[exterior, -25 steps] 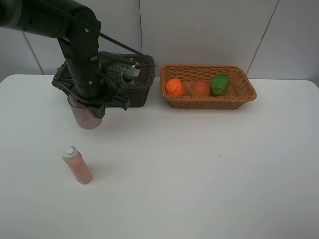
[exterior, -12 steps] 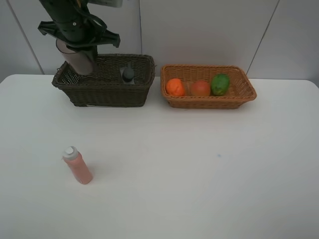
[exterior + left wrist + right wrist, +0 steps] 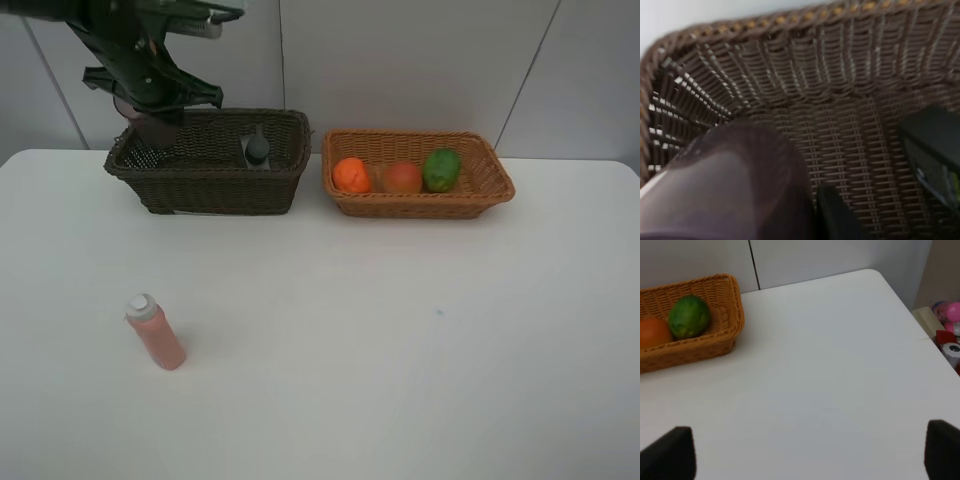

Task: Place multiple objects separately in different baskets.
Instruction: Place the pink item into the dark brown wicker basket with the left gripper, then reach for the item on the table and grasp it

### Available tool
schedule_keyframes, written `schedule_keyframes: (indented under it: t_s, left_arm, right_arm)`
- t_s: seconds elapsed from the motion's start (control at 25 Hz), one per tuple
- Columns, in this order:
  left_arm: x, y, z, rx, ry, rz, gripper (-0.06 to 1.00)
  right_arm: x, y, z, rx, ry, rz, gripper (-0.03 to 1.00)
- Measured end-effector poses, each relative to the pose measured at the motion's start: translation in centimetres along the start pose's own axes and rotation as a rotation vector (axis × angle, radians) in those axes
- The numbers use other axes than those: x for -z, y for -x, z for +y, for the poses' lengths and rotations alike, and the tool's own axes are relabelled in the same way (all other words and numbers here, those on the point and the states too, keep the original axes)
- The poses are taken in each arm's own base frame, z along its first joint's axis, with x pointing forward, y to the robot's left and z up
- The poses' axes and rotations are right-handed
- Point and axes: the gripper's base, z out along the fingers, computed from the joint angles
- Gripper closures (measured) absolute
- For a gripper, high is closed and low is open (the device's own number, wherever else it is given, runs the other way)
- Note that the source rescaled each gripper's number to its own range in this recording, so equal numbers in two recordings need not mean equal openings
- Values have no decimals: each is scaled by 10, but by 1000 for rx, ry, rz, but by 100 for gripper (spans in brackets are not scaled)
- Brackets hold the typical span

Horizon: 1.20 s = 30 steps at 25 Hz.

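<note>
White counter (image 3: 400, 330): fruit sorted upper right; my left gripper (image 3: 150, 105) pinches cup (image 3: 148, 128) over dark basket (image 3: 210, 185); pink bottle (image 3: 155, 332) remains.

A: Where was the left gripper (image 3: 150, 112)?
B: Raised at the back left, clamped on the cup (image 3: 725, 190).
A: And the right gripper (image 3: 810, 452)?
B: Spread wide (nothing between its fingers).

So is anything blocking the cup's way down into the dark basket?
Nothing visible does. The left end effector holds the mauve cup over the left end of the dark basket; the grey bottle stands further right, clear of it.
</note>
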Motion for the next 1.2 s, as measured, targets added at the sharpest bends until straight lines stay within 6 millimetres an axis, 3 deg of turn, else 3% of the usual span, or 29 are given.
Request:
schedule_keyframes:
  t_s: [0.28,0.52,0.68,0.96,1.2]
  left_arm:
    - [-37,-17,-7,-13,-21,27,94]
    - [-46,-23,-8,-16,-23,41,90]
    - [-53,-28,-10,-12,-30,59,67]
    - [-54,-29,-10,-13,-32,67,8]
    - [-25,-16,-5,-42,-16,71,0]
  right_arm:
    - [0,0,0,0,0,0,-3]
    - [0,0,0,0,0,0,-3]
    - [0,0,0,0,0,0,-3]
    - [0,0,0,0,0,0,-3]
    - [0,0,0,0,0,0,-3]
